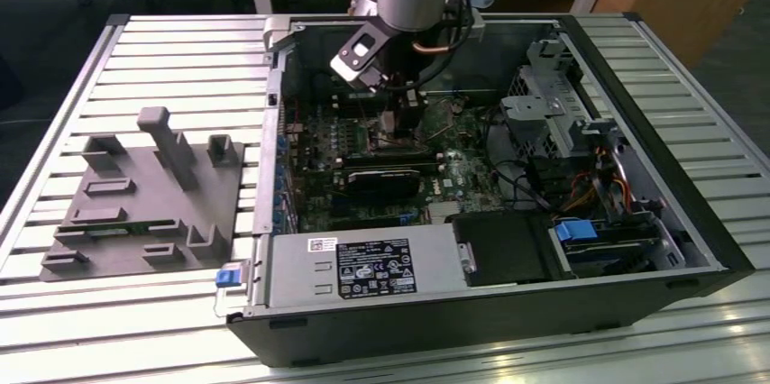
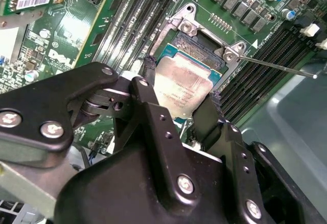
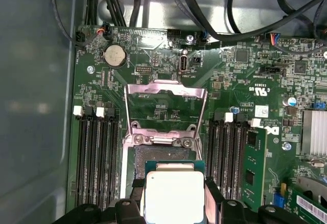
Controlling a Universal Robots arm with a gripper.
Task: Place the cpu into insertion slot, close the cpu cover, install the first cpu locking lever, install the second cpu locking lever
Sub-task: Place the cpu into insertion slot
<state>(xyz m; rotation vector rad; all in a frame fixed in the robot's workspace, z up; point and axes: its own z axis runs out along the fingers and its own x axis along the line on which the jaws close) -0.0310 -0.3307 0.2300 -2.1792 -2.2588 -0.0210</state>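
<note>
Your end effector (image 2: 181,81) is clenched on the cpu (image 2: 184,89), one finger (image 2: 148,68) against each of two opposite edges, silvery top facing the camera in both wrist views. In the first wrist view the cpu (image 3: 174,196) sits between the fingers just beside the open socket (image 3: 163,155), whose dark contact field shows bare next to the chip's edge. In the second wrist view the chip overlaps part of the socket (image 2: 196,48). It looks held slightly above it, though you cannot tell from these angles whether it touches.

The cover (image 3: 166,86) is swung up and open, and the board shows through its square cut-out. A thin lever (image 2: 278,66) juts out from the socket corner over the memory slots, unlatched.

In the exterior view, the arm reaches down into the open case (image 1: 710,222), with the end effector (image 1: 403,118) over the motherboard (image 1: 361,141) toward 12 o'clock of the case. A grey fixture (image 1: 144,195) lies on the slatted tabletop (image 1: 180,50) at 9 o'clock from the case, well apart from the arm.
</note>
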